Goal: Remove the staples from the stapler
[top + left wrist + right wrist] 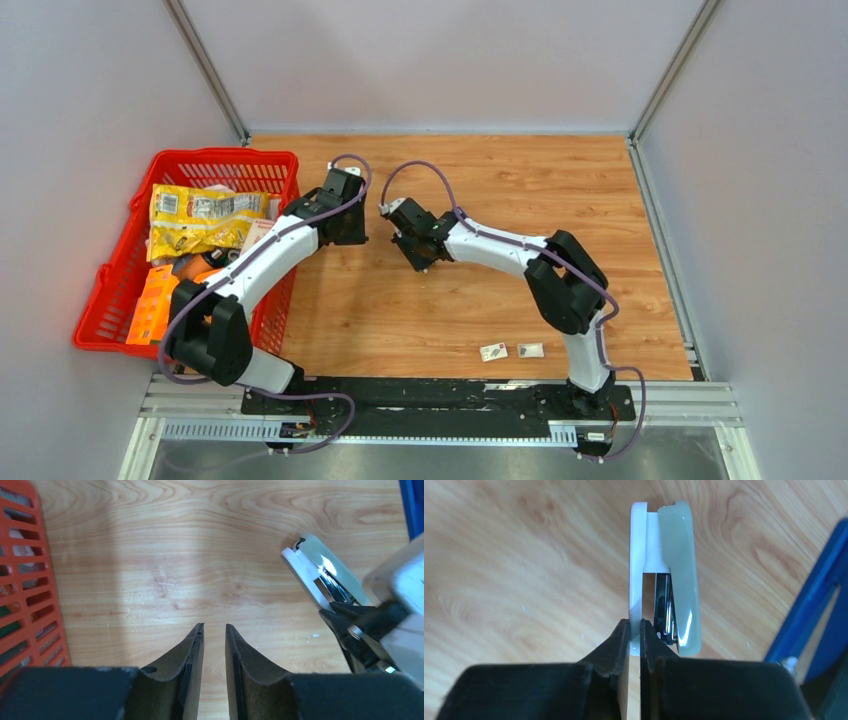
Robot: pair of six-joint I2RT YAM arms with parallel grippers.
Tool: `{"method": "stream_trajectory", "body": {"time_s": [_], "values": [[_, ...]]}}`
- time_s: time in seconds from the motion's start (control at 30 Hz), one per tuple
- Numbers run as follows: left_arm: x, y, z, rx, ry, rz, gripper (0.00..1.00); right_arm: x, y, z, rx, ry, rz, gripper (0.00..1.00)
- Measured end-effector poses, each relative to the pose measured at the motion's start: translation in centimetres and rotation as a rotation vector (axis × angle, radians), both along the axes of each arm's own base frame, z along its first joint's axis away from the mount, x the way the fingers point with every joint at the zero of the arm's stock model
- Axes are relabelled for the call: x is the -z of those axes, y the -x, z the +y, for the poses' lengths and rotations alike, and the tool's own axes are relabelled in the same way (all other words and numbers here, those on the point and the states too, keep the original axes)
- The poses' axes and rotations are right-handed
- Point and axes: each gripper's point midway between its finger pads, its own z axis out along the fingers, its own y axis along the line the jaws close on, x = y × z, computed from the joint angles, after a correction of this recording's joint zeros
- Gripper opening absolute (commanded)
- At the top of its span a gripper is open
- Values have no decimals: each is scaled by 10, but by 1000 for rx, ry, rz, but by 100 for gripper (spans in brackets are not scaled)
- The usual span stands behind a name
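Right gripper [635, 630] pinches the stapler [679, 565] by its base over the desk's [520, 180] middle; left gripper [214, 630] (fingers [192, 650] slightly apart) should lift its lid.

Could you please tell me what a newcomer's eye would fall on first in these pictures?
The eye goes first to the pale green and white stapler, held over the middle of the wooden table by the right tool, whose fingers pinch its white base plate. Facing it, the left tool is slightly open and empty. Next comes the red basket at the table's left edge, filled with snack packs.
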Motion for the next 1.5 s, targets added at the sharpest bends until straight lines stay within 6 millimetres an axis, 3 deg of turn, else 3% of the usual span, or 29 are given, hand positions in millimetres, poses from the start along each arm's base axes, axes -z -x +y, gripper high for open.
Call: {"method": "stream_trajectory", "body": {"time_s": [0.1,0.2,0.37,0.47,0.67,0.77,1.07,1.3,1.5], "values": [[-6,7,-6,36,36,7,40,-16,18,-17,-48,20,18,0],[-15,16,-15,95,82,12,52,-47,34,-31,-105,10,17,0],[-33,36,-38,238,204,21,58,-108,65,-43,-206,-45,-20,0],[-43,47,-52,313,281,34,59,-127,89,-45,-287,-38,-24,0],[-68,72,-77,453,438,44,60,-133,137,-52,-445,12,44,0],[-86,85,-88,531,523,33,60,-140,152,-58,-500,19,54,0],[-126,126,-110,755,726,39,62,-195,206,-72,-742,-140,-26,0],[-141,150,-119,889,857,79,64,-210,238,-70,-950,-210,-39,0],[-149,169,-122,956,963,110,65,-221,249,-69,-1057,-207,-68,0]]}}
